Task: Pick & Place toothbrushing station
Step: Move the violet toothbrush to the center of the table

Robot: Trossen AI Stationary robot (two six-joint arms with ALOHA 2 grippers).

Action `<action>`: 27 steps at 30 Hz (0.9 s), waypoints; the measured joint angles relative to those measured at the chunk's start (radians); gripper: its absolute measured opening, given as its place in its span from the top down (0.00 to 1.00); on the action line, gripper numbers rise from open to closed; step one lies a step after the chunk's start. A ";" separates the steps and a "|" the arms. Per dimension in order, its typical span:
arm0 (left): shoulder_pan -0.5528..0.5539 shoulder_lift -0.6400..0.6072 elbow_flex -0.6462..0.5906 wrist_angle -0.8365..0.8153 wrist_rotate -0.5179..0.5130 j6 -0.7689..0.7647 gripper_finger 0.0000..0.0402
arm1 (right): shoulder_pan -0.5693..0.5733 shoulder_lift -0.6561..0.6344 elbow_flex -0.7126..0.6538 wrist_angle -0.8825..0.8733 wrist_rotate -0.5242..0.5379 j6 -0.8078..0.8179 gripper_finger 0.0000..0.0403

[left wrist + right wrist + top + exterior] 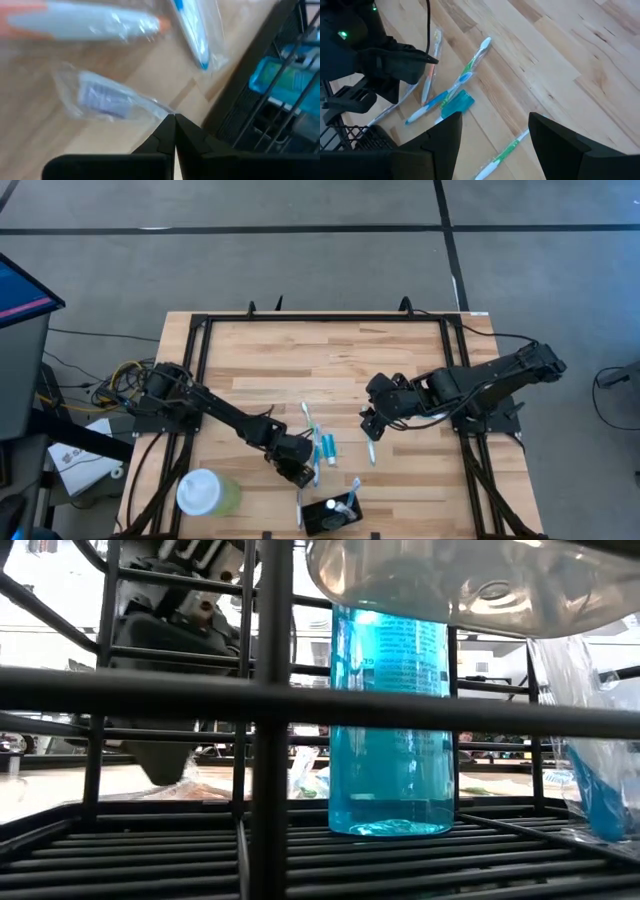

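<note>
The black wire holder (333,517) stands at the table's near edge with a brush and teal tubes in it; the left wrist view shows it too (250,100). Wrapped toothbrushes (310,425) and a teal tube (327,448) lie on the wood at the middle. My left gripper (298,470) is shut, low over the table between these and the holder, with a clear-wrapped item (107,97) just ahead of it. My right gripper (370,426) is open above a green-and-white toothbrush (502,152) that lies flat on the table, and touches nothing. My left gripper (174,122) has its shut fingertips at the corner of the clear wrapper (162,111), slanting down toward the table. The wrapper lies flat on the wood. Whether the fingers pinch that corner or only stand at it, I cannot tell.
A pale green cup with a white round lid (205,492) stands at the near left, beside the left arm. A black frame (320,320) runs round the table's edges. The low view looks through the holder's bars at a blue tube (390,720).
</note>
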 joint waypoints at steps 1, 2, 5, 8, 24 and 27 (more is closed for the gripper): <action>0.006 0.000 0.000 -0.005 -0.004 0.009 1.00 | 0.000 0.000 0.000 0.000 0.000 0.000 0.45; 0.012 0.000 0.000 -0.010 -0.005 0.015 1.00 | 0.000 0.000 0.000 0.000 0.000 0.000 0.45; 0.033 0.000 0.000 -0.054 -0.006 0.045 1.00 | 0.001 0.000 0.000 -0.001 0.000 0.000 0.45; 0.055 0.000 0.000 -0.095 -0.006 0.090 1.00 | 0.003 0.000 0.000 -0.001 0.000 0.000 0.45; 0.155 -0.088 0.001 -0.333 -0.044 0.233 1.00 | 0.005 0.000 0.000 -0.003 0.000 0.000 0.45; 0.172 -0.142 0.001 -0.346 -0.074 0.245 1.00 | 0.005 0.000 0.000 -0.003 0.000 0.000 0.45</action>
